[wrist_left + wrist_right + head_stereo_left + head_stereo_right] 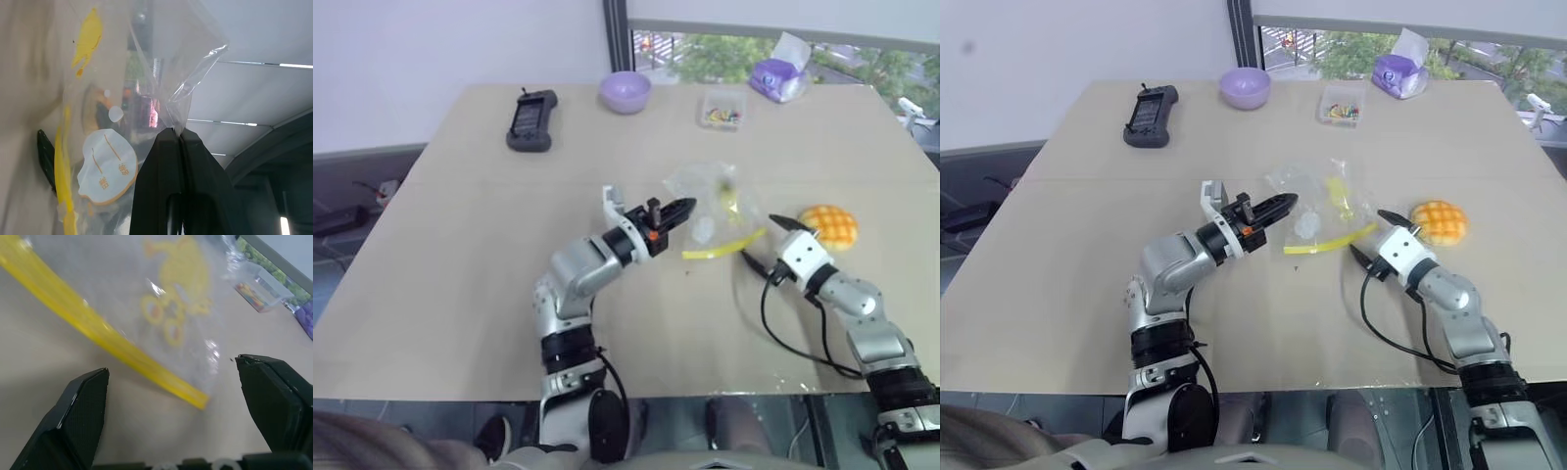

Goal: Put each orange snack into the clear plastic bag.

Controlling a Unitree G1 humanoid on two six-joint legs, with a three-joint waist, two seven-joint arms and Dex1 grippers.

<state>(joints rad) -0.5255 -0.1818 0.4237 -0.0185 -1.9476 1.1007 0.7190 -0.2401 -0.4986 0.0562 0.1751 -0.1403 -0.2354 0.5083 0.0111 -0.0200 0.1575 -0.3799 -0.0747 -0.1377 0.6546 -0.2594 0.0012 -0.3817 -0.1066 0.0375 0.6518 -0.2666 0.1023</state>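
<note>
Bag: clear plastic bag [717,211] mid-table, a corner pinched in clenched left gripper [683,210].
Right gripper [766,243]: fingers spread, holding nothing, beside yellow strip [724,245].
Snack: orange snack [829,225] toward table's [460,284] right edge, outside bag.

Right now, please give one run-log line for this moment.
left hand: shut on clear plastic bag | right hand: open, beside bag | orange snack: on table, outside bag

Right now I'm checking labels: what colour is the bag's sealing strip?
Bright yellow sealing strip, clearest in the right wrist view.

White sticker [106,166] on bag [146,73]: orange chars, unreadable.
</note>
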